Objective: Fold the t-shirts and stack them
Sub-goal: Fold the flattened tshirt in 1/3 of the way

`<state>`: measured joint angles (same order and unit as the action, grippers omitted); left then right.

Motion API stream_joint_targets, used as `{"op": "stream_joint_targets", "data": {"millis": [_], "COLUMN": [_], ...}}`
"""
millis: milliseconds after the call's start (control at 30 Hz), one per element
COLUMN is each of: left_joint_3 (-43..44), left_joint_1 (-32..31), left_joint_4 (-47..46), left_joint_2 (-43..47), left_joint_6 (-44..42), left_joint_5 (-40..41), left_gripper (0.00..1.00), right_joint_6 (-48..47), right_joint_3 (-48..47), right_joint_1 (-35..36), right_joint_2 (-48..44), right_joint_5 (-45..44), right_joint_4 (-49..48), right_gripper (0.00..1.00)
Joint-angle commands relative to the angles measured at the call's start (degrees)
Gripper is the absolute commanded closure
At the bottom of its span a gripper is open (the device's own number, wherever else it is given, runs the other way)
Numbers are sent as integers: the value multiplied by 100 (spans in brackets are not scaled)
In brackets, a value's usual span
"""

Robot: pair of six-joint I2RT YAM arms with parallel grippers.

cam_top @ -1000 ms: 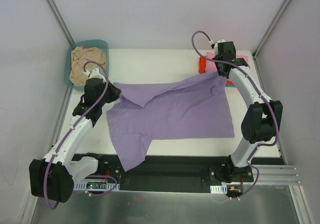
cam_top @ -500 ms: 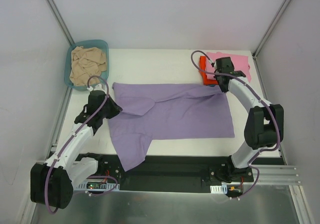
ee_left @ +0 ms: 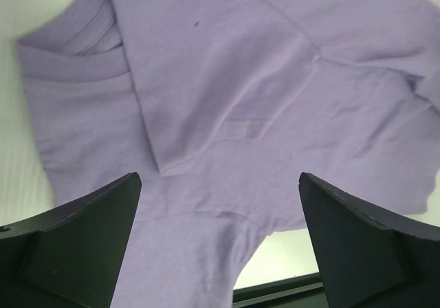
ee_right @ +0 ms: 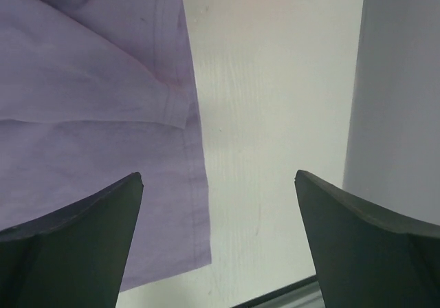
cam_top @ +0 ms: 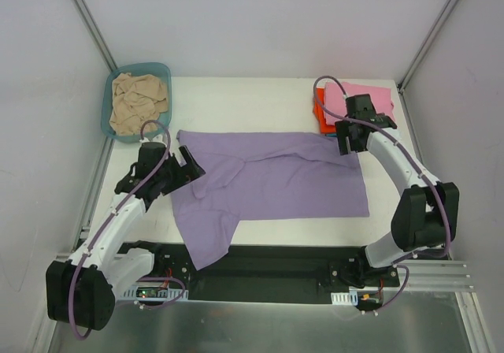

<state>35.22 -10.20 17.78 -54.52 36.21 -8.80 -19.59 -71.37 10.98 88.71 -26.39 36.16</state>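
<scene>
1. Hovering with its 2 fingers wide apart and gripping nothing, the left hand (cam_top: 187,169) sits over the left end of the lavender t-shirt (cam_top: 276,180).
2. From the left wrist, the left hand (ee_left: 218,179) looks down on the lavender t-shirt (ee_left: 227,81): the collar is at the upper left, and 1 sleeve is folded in over the body.
3. At the shirt's far right corner, the right hand (cam_top: 350,142) is likewise spread and empty.
4. From the right wrist, the right hand (ee_right: 218,176) frames the shirt's right edge (ee_right: 82,81), where a corner is turned back, beside bare counter (ee_right: 275,115).
5. That lavender t-shirt lies spread across the middle of the counter (cam_top: 252,101), its far part doubled over toward the near side. Its near-left portion hangs over the counter's front edge.
6. Just beyond the right hand, a pink t-shirt (cam_top: 370,97) lies on an orange-red t-shirt (cam_top: 320,118), whose left strip shows.
7. At the far left corner, a teal basin (cam_top: 106,105) holds crumpled beige t-shirt cloth (cam_top: 138,101); whether it is 1 shirt or more is hard to tell.
</scene>
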Motion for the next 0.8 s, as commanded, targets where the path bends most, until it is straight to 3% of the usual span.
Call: {"op": "stream_joint_targets", "data": {"millis": [0,133,333,567,767], "left_joint_3": [862,1739,2865,3149,2649], "left_joint_1": [-44,-88,-228,-220,51], "left_joint_4": [-11,-248,-416,-416,-354], "left_joint_2": [-286,-1600,-3535,-4593,-4796], "left_joint_6": [-193,-184,-184,-167,9], "left_joint_5": [-87,-201,-596,-307,-210], "left_gripper": [0,1,1,1,1], "right_joint_6": [1035,1808,2118,2223,2504], "right_joint_3": [-412,-544,-509,-702,-492], "right_joint_1": [-149,-316,-238,18,176], "right_joint_2": [-337,-100,524,1587,2028], "right_joint_5": [800,1855,3525,3431,3571], "right_joint_4": [84,-56,-487,-470,-452], "right_gripper": [3,3,3,3,3]}}
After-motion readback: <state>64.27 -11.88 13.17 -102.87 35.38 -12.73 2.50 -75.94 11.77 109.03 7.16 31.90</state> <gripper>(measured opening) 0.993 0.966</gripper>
